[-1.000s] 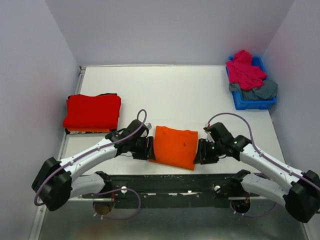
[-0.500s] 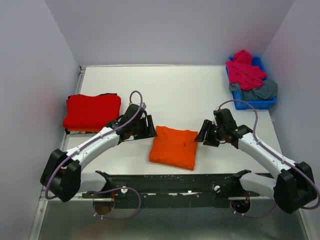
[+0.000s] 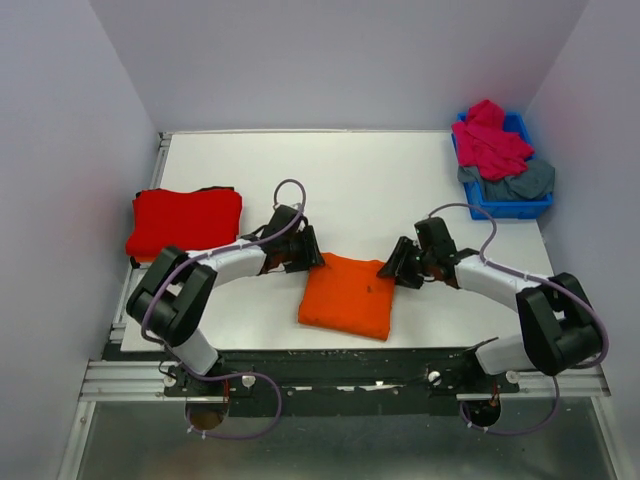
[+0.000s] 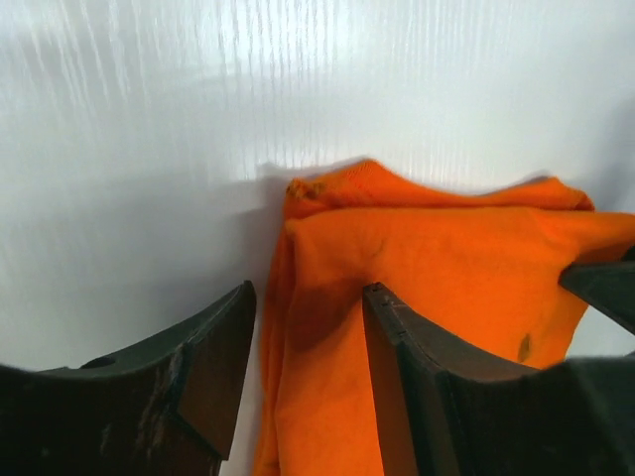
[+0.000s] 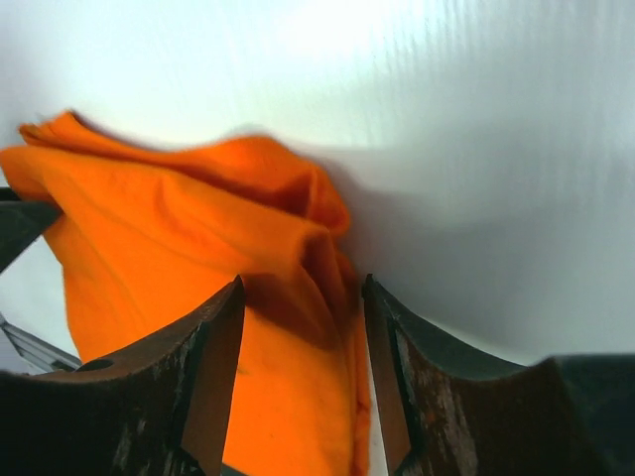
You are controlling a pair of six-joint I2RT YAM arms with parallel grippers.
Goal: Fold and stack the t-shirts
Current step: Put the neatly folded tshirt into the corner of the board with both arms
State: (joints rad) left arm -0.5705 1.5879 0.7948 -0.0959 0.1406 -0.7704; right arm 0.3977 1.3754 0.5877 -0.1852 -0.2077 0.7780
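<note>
Orange t-shirt point(image 3: 345, 295): folded to a flat rectangle, slightly askew, near centre in front of me. Red t-shirt point(image 3: 185, 225): folded flat, well apart on my left. Magenta-pink t-shirt point(image 3: 488, 140) lies crumpled atop grey-blue t-shirt point(image 3: 525, 182), both unfolded, heaped in blue bin point(image 3: 500, 210), far right.

Both white-and-black arms lie low, forearms angled inward toward each other. The black two-finger left gripper point(image 3: 306, 252) points right, jaws parted with a clear gap between the fingers. The black two-finger right gripper point(image 3: 391, 268) faces it, pointing left, jaws spread just the same.
</note>
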